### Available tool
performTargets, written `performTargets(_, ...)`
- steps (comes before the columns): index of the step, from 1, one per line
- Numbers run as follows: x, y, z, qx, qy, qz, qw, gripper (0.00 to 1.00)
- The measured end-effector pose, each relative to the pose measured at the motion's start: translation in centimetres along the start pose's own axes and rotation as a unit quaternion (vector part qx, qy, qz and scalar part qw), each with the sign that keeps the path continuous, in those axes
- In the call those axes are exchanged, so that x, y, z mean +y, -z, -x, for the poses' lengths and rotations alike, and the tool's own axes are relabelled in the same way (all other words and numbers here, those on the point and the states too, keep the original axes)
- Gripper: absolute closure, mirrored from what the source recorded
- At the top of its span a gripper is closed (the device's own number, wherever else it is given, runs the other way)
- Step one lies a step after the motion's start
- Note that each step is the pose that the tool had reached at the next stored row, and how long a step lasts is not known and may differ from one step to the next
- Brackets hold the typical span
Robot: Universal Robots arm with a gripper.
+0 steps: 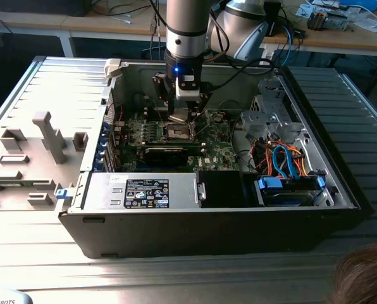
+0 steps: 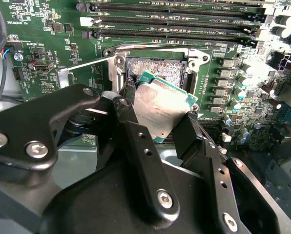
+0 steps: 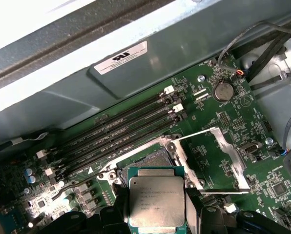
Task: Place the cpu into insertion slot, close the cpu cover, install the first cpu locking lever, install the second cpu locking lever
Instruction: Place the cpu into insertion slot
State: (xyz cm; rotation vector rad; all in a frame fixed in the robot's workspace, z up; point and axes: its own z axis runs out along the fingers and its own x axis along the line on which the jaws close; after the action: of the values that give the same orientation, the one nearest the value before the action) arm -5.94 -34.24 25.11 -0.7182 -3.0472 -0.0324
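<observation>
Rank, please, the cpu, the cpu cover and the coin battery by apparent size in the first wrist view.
1. cpu cover and cpu: about alike; the cpu sits nearer the camera, so I won't rank them.
2. coin battery: clearly smallest.

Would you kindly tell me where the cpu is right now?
In both wrist views the cpu is clamped in the gripper, hanging partly over the slot, with the cover swung open beside it.

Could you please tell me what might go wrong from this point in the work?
1. The gripper holds the cpu by its edges, seemingly tilted over the insertion slot; it could land askew and damage the contacts.
2. The open cpu cover stands close beside; a finger might catch it.
</observation>
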Motion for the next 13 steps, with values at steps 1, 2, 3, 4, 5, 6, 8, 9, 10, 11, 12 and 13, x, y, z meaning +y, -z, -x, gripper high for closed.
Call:
performTargets(1, 0.0, -0.01, 0.0, 0.0, 0.0, 0.0, 1.0, 0.45)
performTargets(2, 0.0, -0.01, 0.0, 0.0, -0.001, 0.0, 1.0, 0.45)
performTargets(3, 0.0, -0.01, 0.0, 0.0, -0.001, 0.0, 1.0, 0.45)
performTargets(4, 0.0, -0.02, 0.0, -0.0001, -0.002, 0.0, 1.0, 0.45)
performTargets(5, 0.0, -0.02, 0.0, -0.0001, -0.002, 0.0001, 1.0, 0.45)
performTargets(6, 0.0, -0.02, 0.0, -0.0001, -0.003, 0.0, 1.0, 0.45)
performTargets(8, 0.0, -0.03, 0.0, -0.0001, -0.003, 0.0, 0.99999, 0.45)
performTargets(9, 0.0, -0.03, 0.0, -0.0001, -0.004, 0.0, 0.99999, 0.45)
performTargets(10, 0.0, -0.03, 0.0, -0.0001, -0.004, 0.0, 0.99999, 0.45)
performTargets(11, 0.0, -0.03, 0.0, -0.0001, -0.005, 0.0, 0.99999, 0.45)
performTargets(12, 0.0, -0.04, 0.0, -0.0002, -0.005, 0.0, 0.99999, 0.45)
performTargets(13, 0.0, -0.04, 0.0, -0.0002, -0.006, 0.0, 0.99998, 0.45)
